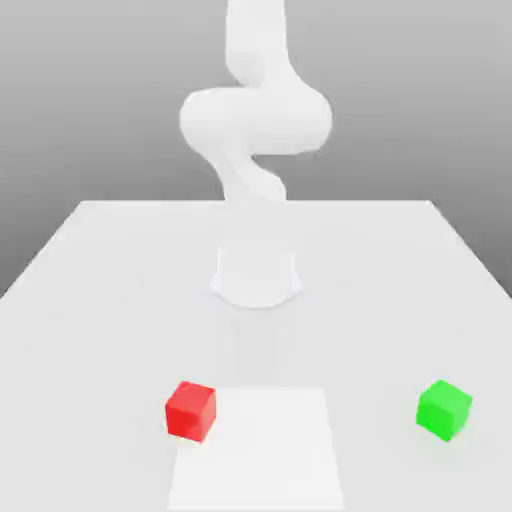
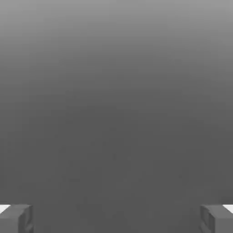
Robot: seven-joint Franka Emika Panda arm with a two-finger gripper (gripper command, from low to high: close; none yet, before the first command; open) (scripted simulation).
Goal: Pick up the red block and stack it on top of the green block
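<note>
- The red block [image 1: 190, 410] sits on the white bench [image 1: 100, 260] toward the exterior view's left, near the front edge, just beside a paler square patch [image 1: 260, 450].
- The green block [image 1: 444, 409] rests well apart from it, toward the exterior view's right, with nothing on top.
- Neither cube is touched; the task looks to be at its very start, the reach not yet made.
- The hand [image 2: 116, 218] is released: in the hand view its two grey fingertips [image 2: 18, 218] stand wide apart with nothing between them.
- Next, the hand likely needs to descend over the red block and straddle it squarely.
- The exterior view gives the arm [image 1: 255, 120] rising behind both cubes; the hand view gives the spread fingertips against plain grey.
</note>
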